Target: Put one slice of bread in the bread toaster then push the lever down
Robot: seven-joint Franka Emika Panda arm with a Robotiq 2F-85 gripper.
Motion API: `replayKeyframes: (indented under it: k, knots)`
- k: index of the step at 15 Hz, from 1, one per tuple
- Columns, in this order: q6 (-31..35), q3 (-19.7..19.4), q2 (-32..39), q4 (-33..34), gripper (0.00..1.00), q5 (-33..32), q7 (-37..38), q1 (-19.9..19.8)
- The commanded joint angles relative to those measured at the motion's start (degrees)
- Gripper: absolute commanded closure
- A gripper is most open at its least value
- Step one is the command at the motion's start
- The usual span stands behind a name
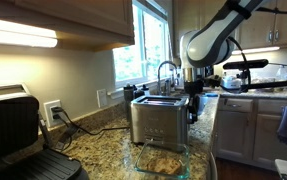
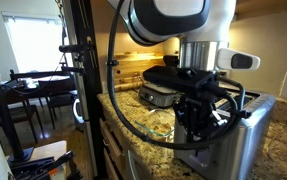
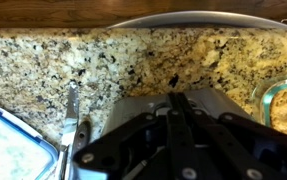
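Observation:
The brushed-steel bread toaster (image 1: 155,122) stands on the granite counter. My gripper (image 1: 192,112) hangs at its end face, fingers shut together with nothing visibly held. From the wrist, the shut fingertips (image 3: 176,97) lie over the top end of the toaster (image 3: 133,110), and the lever is hidden beneath them. Tan slices of bread (image 1: 163,162) lie in a clear glass dish (image 1: 131,158) in front of the toaster. The dish (image 3: 266,95) also shows at the right edge of the wrist view. I cannot tell whether a slice sits in the slots.
A black grill press (image 1: 18,135) stands open on the counter beyond the dish from the arm. Cords run from a wall outlet (image 1: 53,112) behind the toaster. A faucet (image 1: 166,70) and a window lie further back. A pale blue-white object (image 3: 8,150) lies near the toaster.

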Motion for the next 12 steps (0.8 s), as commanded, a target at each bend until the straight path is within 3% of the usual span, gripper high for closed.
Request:
replayKeyframes:
  k: [1, 12]
  knots:
    - [3.2, 0.6, 3.5, 0.6, 0.95, 2.5, -1.1, -0.6]
    - [3.4, 0.4, 6.3, 1.7, 0.95, 5.3, -2.9, -1.1]
